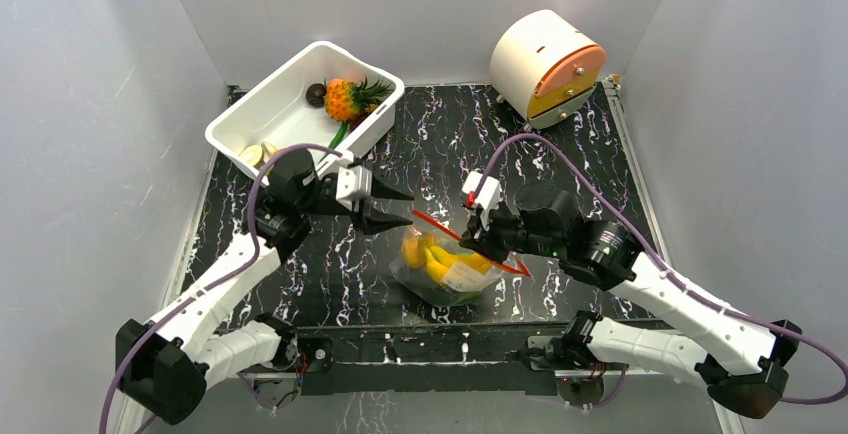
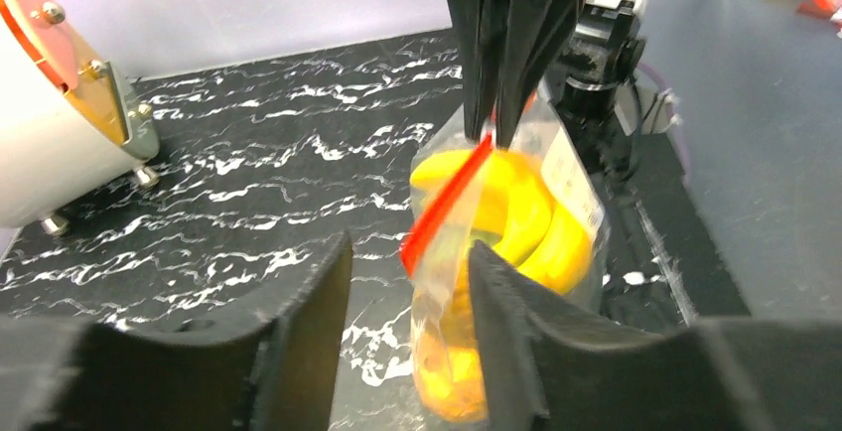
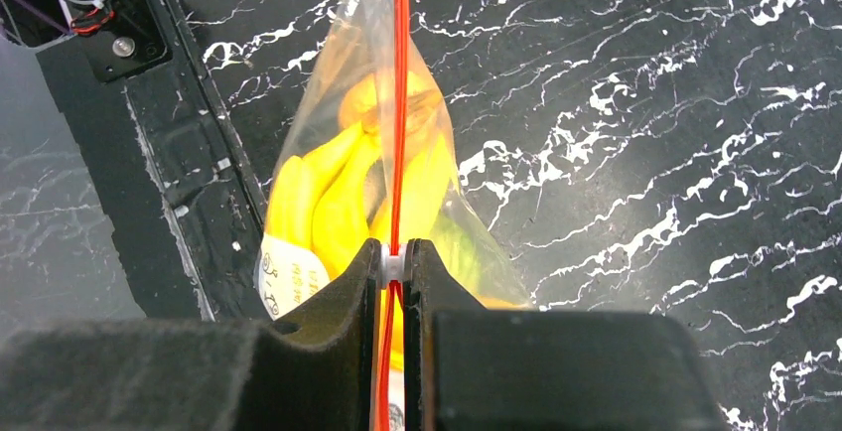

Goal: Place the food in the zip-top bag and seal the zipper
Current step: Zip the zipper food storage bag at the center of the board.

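The black marbled table (image 1: 440, 144) carries a white tub (image 1: 255, 95) at far left and a white drum with an orange face (image 1: 535, 54) at far right. The tub holds a pineapple (image 1: 345, 99) and a few smaller pieces too small to identify.

The left gripper (image 1: 395, 208) (image 2: 407, 332) stands partly open and holds nothing. In the left wrist view the near end of the bag lies between its fingers, but contact cannot be confirmed. The right gripper (image 1: 478, 239) (image 3: 394, 267) is pinched tight on the red strip, partway along its length.

The zip-top bag (image 1: 450, 274) (image 3: 328, 153) sits near the table's front edge, between the two grippers, with its mouth held up. The food (image 1: 432, 259) (image 3: 308, 203) inside is mostly yellow bananas, with some green showing.

The zipper (image 1: 440, 229) (image 3: 399, 103) runs ahead of the right jaws as a single thin line.

Assessment: loading appears done for the bananas. Whether the tub's contents belong in the bag cannot be determined. Sealing is in hand, and full closure along the strip is unverified.
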`<state>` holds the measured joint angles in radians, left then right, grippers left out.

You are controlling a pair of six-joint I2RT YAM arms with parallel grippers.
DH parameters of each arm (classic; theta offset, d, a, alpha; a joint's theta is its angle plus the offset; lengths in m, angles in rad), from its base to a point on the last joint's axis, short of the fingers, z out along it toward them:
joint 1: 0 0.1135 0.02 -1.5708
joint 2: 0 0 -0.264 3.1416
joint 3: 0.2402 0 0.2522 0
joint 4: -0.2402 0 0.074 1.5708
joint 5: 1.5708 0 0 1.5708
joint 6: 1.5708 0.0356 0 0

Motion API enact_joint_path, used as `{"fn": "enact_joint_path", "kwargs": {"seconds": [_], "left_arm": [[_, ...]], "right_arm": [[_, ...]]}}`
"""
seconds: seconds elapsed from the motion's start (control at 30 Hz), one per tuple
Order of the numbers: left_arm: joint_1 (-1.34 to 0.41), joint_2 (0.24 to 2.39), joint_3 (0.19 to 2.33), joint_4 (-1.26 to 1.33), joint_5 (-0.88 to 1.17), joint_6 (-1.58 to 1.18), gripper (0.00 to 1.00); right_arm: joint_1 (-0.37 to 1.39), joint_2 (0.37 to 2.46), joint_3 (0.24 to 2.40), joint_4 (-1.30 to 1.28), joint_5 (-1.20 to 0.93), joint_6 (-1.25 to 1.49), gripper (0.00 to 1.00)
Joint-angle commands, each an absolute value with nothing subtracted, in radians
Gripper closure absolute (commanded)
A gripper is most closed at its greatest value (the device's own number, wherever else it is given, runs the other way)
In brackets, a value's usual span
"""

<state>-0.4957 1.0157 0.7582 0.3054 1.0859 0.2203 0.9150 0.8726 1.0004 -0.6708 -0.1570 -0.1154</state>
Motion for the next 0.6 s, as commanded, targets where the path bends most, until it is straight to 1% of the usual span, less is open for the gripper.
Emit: {"fn": "enact_joint_path", "kwargs": {"seconds": [0.0,0.1,0.27,0.47,0.57], "left_arm": [[-0.485,1.061,0.899,0.001,1.253,0.493,0.48],[-0.485,1.079,0.92,-0.057,1.286,0.551,0.41],[-0.484,1.109,0.941,-0.099,1.313,0.573,0.38],[-0.486,1.143,0.935,-0.104,1.303,0.579,0.38],[-0.486,1.158,0.929,-0.088,1.307,0.577,0.44]], "right_arm": [[0.911,0.884,1.056,-0.576,-0.225,-0.174,1.0],[0.913,0.92,1.083,-0.554,-0.259,-0.196,1.0],[0.912,0.97,1.103,-0.499,-0.304,-0.213,1.0],[0.912,1.025,1.131,-0.455,-0.343,-0.225,1.0],[0.913,1.051,1.146,-0.439,-0.364,-0.225,1.0]]}}
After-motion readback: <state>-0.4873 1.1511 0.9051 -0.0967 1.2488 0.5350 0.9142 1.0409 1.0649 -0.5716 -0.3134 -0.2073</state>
